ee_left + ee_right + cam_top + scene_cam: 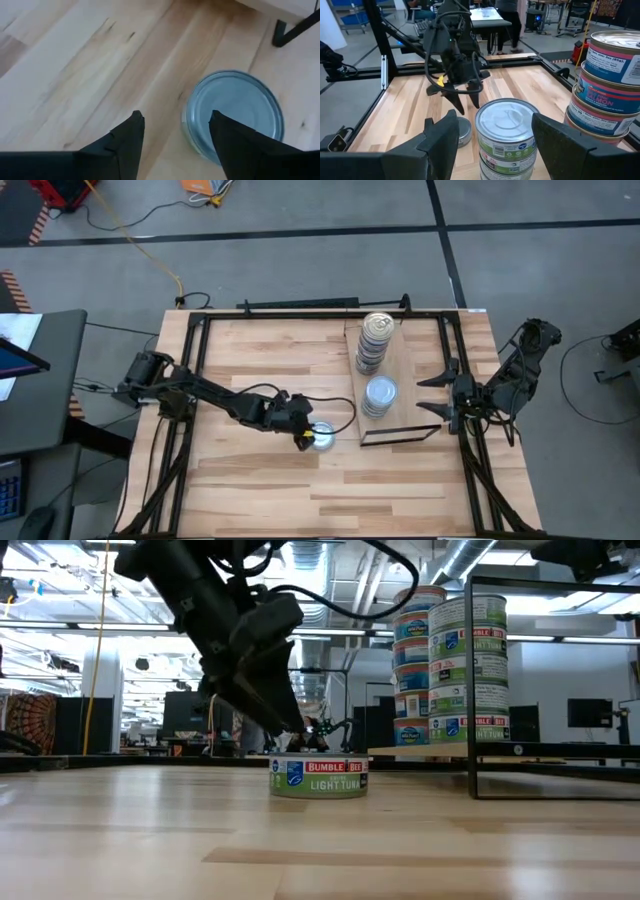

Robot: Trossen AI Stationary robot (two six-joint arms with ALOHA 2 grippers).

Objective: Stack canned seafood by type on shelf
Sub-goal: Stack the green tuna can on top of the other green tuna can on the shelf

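High view: the left gripper (pixel 308 438) is over the table (pixel 250 490), a lone tin (pixel 322 437) just beside its tips; two stacks (pixel 375 340) stand on the shelf (pixel 410 365), the right gripper (pixel 432 395) waiting open beside them.

Low view: the fingers (pixel 285 725) reach the tin's (pixel 318 776) top edge.

Left wrist view: the jaws are apart, empty, one finger (pixel 235 145) overlapping the tin (pixel 235 112).
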